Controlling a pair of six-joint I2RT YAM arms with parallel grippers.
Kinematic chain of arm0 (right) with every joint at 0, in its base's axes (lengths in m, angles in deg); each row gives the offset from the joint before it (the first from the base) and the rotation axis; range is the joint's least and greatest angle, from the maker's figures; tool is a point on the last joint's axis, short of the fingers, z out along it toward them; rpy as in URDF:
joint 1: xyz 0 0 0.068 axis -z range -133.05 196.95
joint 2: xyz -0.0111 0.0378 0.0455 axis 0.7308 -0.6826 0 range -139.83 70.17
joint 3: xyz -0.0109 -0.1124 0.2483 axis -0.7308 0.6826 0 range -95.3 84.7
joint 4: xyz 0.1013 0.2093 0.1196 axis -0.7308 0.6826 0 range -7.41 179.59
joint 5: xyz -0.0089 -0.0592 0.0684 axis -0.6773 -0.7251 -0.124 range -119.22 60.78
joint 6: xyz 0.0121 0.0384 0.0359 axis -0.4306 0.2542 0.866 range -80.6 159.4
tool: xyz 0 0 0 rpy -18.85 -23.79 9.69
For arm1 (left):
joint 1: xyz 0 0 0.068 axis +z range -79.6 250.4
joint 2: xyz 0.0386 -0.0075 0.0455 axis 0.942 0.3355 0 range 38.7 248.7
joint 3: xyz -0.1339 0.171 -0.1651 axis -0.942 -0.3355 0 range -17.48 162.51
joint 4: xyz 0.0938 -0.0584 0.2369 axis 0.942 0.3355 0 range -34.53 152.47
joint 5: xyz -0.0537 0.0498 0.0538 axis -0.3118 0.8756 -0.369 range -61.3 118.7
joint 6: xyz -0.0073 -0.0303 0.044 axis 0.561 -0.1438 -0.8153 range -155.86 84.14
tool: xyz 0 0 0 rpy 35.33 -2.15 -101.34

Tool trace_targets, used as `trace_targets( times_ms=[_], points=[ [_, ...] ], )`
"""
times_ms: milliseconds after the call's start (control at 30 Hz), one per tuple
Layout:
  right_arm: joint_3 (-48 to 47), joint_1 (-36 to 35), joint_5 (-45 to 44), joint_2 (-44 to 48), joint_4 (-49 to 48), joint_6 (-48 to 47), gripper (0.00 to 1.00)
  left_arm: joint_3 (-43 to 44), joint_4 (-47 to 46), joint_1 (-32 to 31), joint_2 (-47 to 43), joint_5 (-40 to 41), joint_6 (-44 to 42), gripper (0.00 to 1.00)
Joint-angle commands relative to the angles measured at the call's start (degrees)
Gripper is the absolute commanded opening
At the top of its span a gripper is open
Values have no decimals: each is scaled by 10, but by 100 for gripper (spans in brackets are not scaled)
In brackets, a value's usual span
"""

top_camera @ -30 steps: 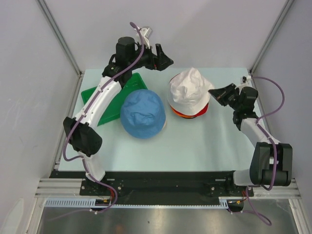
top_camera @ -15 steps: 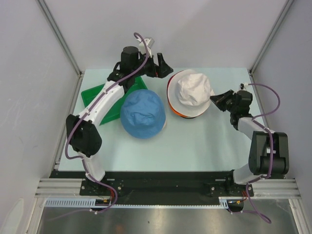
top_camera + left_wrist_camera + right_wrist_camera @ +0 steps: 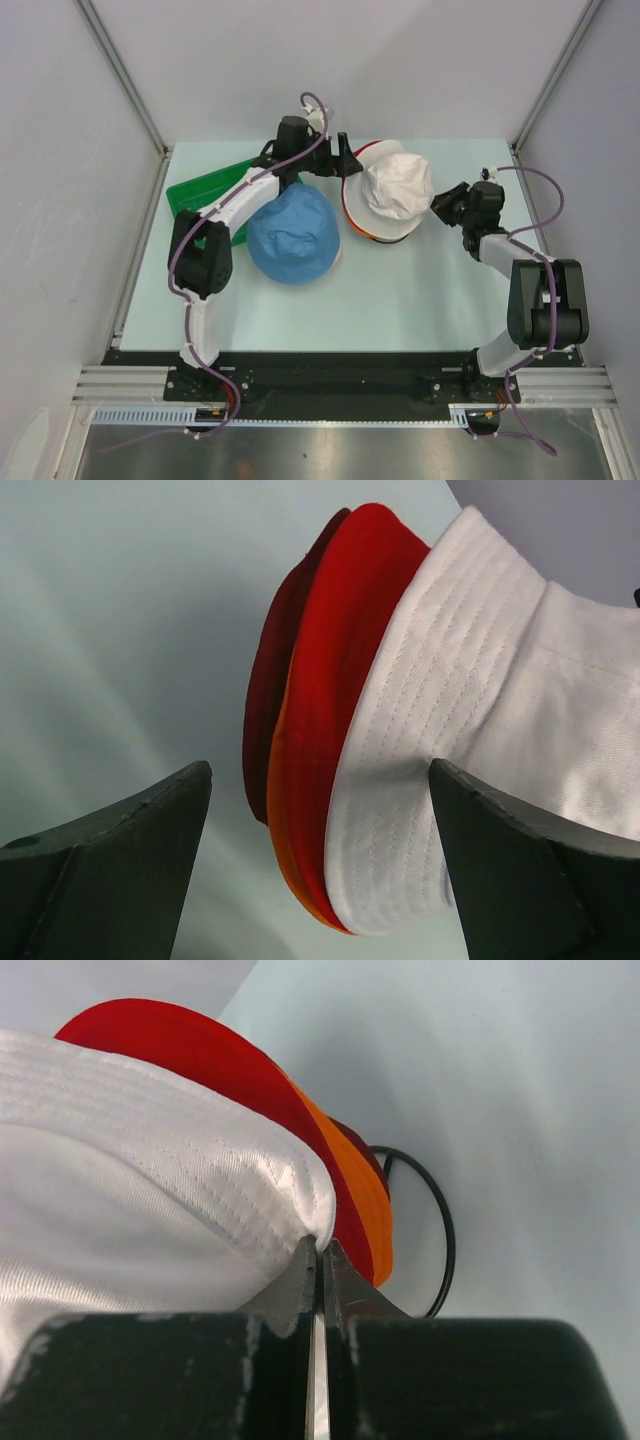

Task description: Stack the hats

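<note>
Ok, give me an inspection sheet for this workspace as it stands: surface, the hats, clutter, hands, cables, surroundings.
Surface: pale blue-green table top, no spills seen.
Job's things: white hat tops a pile of red hat, orange hat and maroon hat; blue hat sits apart beside the pile, not yet stacked.
Clutter: green tray at the far left, partly hidden; black wire ring partly hidden by the pile.
Hands: left hand open, jaws either side of the pile's brims; right hand shut on the white hat's brim.
Cables: purple cables, one per side, clear of the hats.
Surroundings: plain walls, metal frame posts; nothing else seen.
</note>
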Motion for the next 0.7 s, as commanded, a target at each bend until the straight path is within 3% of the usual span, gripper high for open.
trace_targets(
  times_ms=[0, 300, 500, 567, 600, 667],
  points=[
    [-24, -23, -81, -19, 53, -42, 0, 52, 19, -9, 18, 24, -3, 94],
    [-52, -53, -132, -49, 90, -64, 0, 61, 58, -9, 36, 103, -8, 93],
    [-50, -51, -114, -35, 83, -64, 3, 48, 40, -10, -1, 91, -10, 94],
    [-50, -46, -101, -22, 86, -71, 29, 54, 36, -10, -22, 95, -10, 96],
    [-49, -40, -99, -6, 87, -75, 58, 58, 35, -10, -29, 97, -10, 98],
    [-49, -34, -99, 12, 101, -91, 75, 64, 25, -10, -46, 103, -15, 100]
  ],
)
